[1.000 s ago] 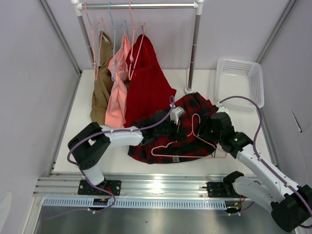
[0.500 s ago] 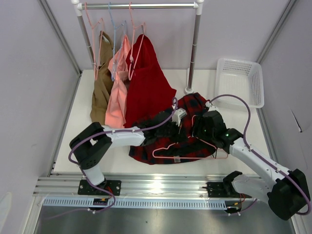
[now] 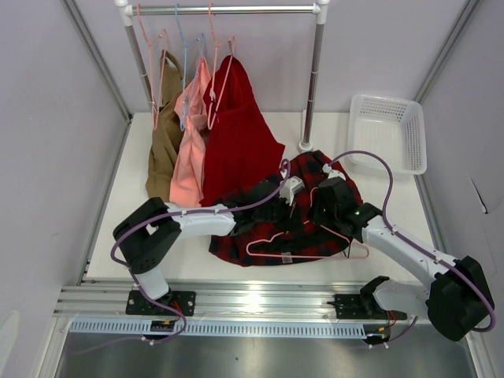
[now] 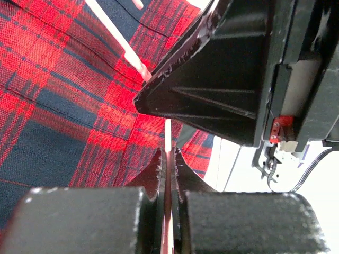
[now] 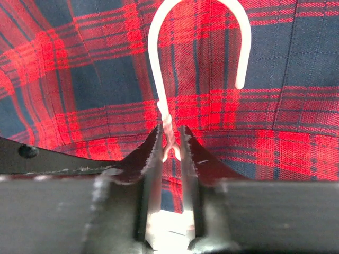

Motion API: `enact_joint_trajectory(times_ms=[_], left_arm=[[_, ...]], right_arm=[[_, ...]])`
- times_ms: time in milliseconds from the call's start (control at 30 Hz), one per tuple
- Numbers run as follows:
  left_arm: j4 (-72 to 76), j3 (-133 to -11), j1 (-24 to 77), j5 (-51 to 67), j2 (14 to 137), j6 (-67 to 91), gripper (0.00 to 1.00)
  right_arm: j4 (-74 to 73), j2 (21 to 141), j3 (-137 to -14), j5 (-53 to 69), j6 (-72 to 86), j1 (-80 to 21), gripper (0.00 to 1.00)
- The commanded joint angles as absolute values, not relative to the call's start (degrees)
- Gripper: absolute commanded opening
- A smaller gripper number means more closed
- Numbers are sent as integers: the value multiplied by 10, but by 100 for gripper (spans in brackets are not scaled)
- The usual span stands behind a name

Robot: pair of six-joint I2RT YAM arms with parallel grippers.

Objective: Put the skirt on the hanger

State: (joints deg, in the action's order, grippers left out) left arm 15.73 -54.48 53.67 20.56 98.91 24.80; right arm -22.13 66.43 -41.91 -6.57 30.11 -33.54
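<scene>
The plaid skirt (image 3: 303, 177) lies crumpled on the table in front of the rack and fills both wrist views (image 4: 58, 95) (image 5: 286, 63). The pale-pink hanger (image 3: 303, 254) lies flat on it, hook (image 5: 196, 16) pointing to the back. My left gripper (image 3: 289, 206) reaches in from the left and is shut on a thin wire of the hanger (image 4: 168, 132). My right gripper (image 3: 324, 208) sits at the hanger's top, its jaws closed narrowly on the twisted neck (image 5: 168, 124) just under the hook. The right gripper's black body (image 4: 228, 79) looms close in the left wrist view.
A clothes rack (image 3: 313, 79) stands at the back with a brown (image 3: 161, 150), a salmon-pink (image 3: 189, 150) and a plain red garment (image 3: 236, 134) hanging, plus a light-blue hanger (image 3: 183, 59). A white basket (image 3: 386, 102) sits at the back right.
My right gripper has moved left and down, onto the hanger's neck. The left gripper and hanger have shifted only slightly.
</scene>
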Motion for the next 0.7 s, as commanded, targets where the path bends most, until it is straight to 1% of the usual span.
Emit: enact_joint_trajectory(times_ms=[0, 67, 100, 167, 200, 267, 300, 400, 467, 600, 667], left_arm=[[154, -567, 545, 191, 988, 222, 0], [149, -565, 545, 187, 984, 218, 0], [141, -566, 545, 179, 980, 217, 0], [126, -573, 545, 171, 975, 213, 0], [110, -580, 545, 161, 969, 212, 2], [91, -584, 544, 148, 958, 208, 11], [84, -585, 544, 132, 950, 207, 26], [60, -583, 543, 102, 910, 205, 43], [36, -580, 543, 85, 872, 199, 48], [-16, -556, 541, 20, 796, 199, 50], [-52, -547, 541, -38, 742, 211, 50]], right_arm=[[-215, 658, -437, -76, 299, -340, 11], [-221, 657, -439, -76, 298, -340, 3], [-221, 656, -439, -79, 297, -340, 0], [-221, 651, -437, -80, 294, -340, 0], [-220, 646, -435, -80, 292, -340, 0], [-218, 642, -432, -81, 287, -340, 0], [-218, 640, -431, -82, 287, -340, 0], [-216, 635, -427, -82, 281, -340, 0], [-215, 632, -426, -82, 282, -340, 0], [-214, 629, -427, -79, 281, -340, 0], [-215, 630, -429, -80, 280, -340, 0]])
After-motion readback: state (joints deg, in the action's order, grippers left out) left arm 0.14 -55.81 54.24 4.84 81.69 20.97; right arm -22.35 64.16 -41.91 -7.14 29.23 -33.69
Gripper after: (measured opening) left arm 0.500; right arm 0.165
